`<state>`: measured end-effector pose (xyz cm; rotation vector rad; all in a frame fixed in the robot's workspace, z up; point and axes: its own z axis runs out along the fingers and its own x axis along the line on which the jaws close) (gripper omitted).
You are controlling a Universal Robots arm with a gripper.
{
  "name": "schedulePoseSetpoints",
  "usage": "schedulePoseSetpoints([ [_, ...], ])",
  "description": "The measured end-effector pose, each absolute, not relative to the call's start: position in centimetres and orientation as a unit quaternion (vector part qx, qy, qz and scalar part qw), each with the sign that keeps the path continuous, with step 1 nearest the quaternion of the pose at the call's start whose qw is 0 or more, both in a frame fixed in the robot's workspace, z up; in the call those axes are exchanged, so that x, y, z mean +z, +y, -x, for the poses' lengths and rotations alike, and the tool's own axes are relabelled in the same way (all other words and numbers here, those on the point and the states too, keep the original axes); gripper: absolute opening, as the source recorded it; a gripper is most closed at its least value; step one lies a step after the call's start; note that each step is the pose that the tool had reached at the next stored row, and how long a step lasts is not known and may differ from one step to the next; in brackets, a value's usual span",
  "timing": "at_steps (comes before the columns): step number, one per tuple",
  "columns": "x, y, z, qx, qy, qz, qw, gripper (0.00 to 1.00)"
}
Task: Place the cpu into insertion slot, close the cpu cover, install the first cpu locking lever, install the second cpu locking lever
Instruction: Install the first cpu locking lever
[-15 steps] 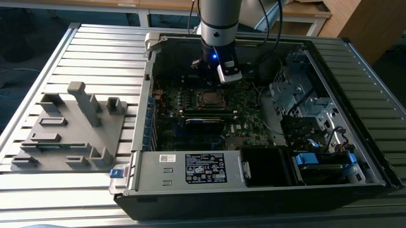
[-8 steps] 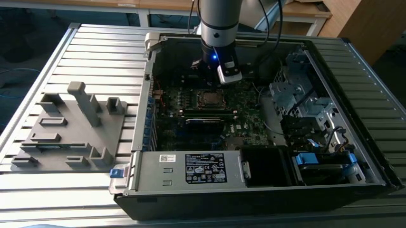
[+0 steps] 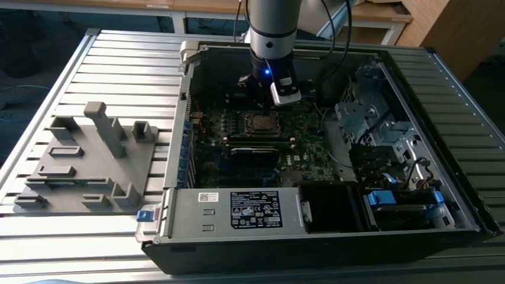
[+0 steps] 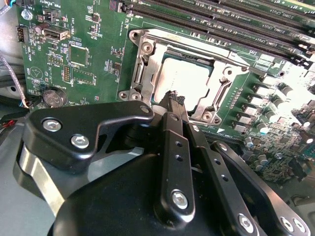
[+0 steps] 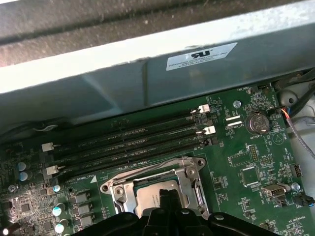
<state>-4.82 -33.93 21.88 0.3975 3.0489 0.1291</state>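
Overall, the exterior view takes in the whole scene: at its left a grey moulded fixture tray (image 3: 87, 163) lies on the slatted metal desk (image 3: 126, 65); at the centre stands the open computer case (image 3: 442, 231) with the green circuit board (image 3: 304, 157) inside; along its near edge sits the labelled grey power supply box (image 3: 236, 212), and to the exterior view's right are the drive bays (image 3: 371, 118). The arm (image 3: 272, 26) comes down from above, and its gripper (image 3: 264, 94) hangs just behind the insertion slot (image 3: 261, 122).

Closer detail appears in both wrist views. In the second wrist view the cpu (image 4: 184, 81) lies flat in the insertion slot (image 4: 147, 54), its dull silver top exposed inside the silvery frame, with the long black memory slots (image 4: 206, 17) beyond it. The gripper (image 4: 173, 102) has its fingers drawn together to a narrow point, tips touching each other, empty, at the near edge of the cpu; actual contact with the chip cannot be told.

In the first wrist view the cpu (image 5: 155, 196) sits in the socket just past the gripper (image 5: 170, 195), the case wall (image 5: 147, 69) rises behind the memory slots (image 5: 133, 145), and a round coin battery (image 5: 257, 123) lies on the board.
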Motion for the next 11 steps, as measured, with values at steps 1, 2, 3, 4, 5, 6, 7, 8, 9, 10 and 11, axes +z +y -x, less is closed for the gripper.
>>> schedulePoseSetpoints([
  [1,21.88,-33.93,4.82,0.042,0.990,-0.129,0.032,0.10],
  [2,21.89,-33.94,4.82,0.042,0.990,-0.129,0.032,0.10],
  [3,21.90,-33.94,4.82,0.042,0.990,-0.129,0.032,0.10],
  [4,21.94,-33.94,4.82,0.042,0.990,-0.129,0.032,0.10],
  [5,21.98,-33.94,4.82,0.042,0.990,-0.129,0.032,0.10],
  [6,22.02,-33.94,4.82,0.042,0.990,-0.129,0.032,0.10],
  [7,22.07,-33.94,4.82,0.042,0.990,-0.129,0.032,0.10],
  [8,22.11,-33.93,4.82,0.042,0.990,-0.129,0.032,0.10],
  [9,22.11,-33.93,4.82,0.042,0.990,-0.129,0.032,0.10],
  [10,22.11,-33.93,4.81,0.040,0.990,-0.129,0.032,0.10],
  [11,22.12,-33.93,4.81,0.038,0.990,-0.129,0.033,0.10],
])
